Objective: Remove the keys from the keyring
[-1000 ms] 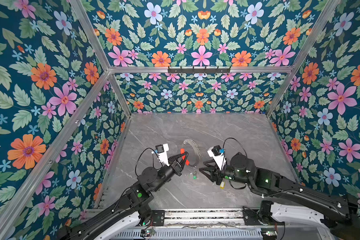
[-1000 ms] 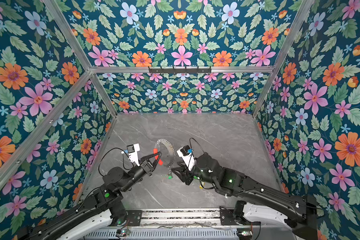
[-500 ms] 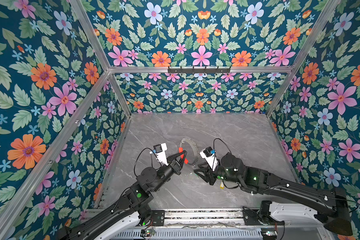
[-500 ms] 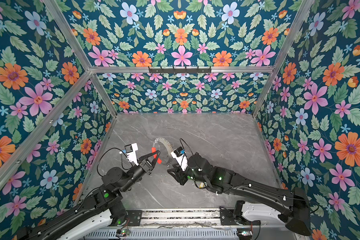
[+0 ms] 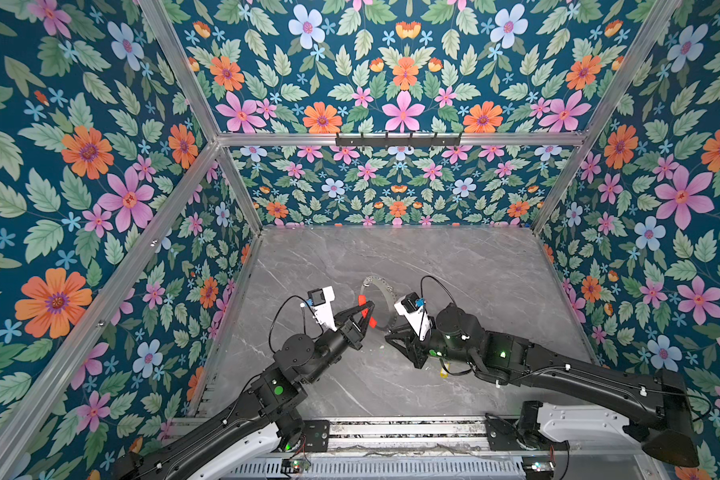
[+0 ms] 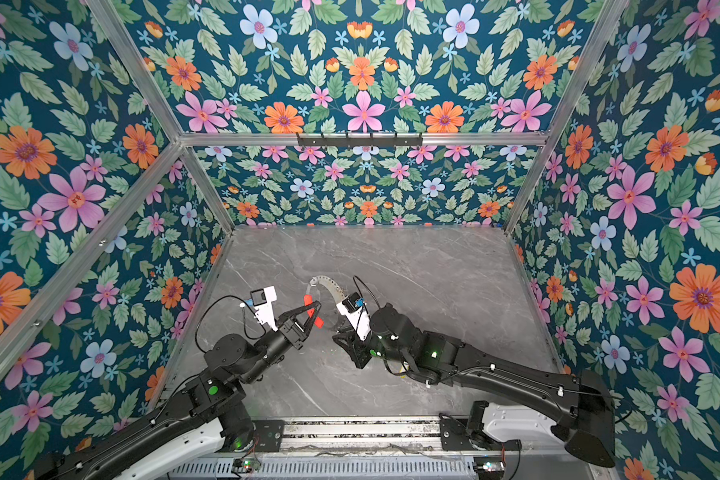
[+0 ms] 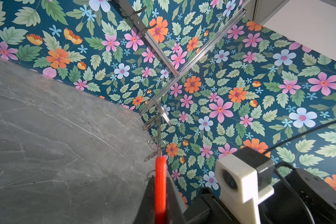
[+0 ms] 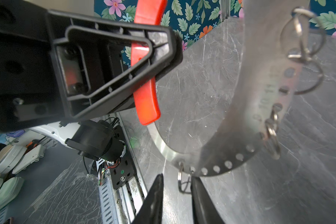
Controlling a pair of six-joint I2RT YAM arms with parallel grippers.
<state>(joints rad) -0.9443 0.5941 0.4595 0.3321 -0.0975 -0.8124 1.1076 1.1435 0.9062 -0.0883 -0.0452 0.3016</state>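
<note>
1. The keyring [image 5: 381, 288] is about mid-table, a touch left of centre. It's stood up on edge, not lying flat. Both top views show it as a grey arc [image 6: 329, 286], and the left wrist cam sees it nearly edge-on [image 7: 159, 135].
2. Its red sleeve [image 8: 145, 100] covers the ring's left arc, and that's where the left gripper [image 5: 368, 311] has hold of it. The jaws are pressed together on the sleeve, with red poking out past the black fingers [image 7: 173, 195] on both sides.
3. Small wire loops [image 8: 306, 48] hang from the holes round the rim. There's a cluster up on the right arc and a couple more lower down.
4. The right gripper [image 8: 177, 177] comes in from the right at the ring's low, near edge. Its jaws are only slightly spread, one on each side of the lowest loop [image 8: 183, 182]. There's a clear gap on one side, so as far as I can tell it isn't pinching the loop.
5. As for the keys, a yellow tag [image 5: 443, 372] lies on the table under the right arm's wrist, nearer than the ring and apart from it. The key blade itself is too small to make out.
6. It all sits on a grey marble-look tabletop [image 5: 474, 270]. There are floral walls [image 5: 100, 166] on the left, far and right sides, plus a metal rail [image 5: 391, 428] along the near edge where both arms mount.
</note>
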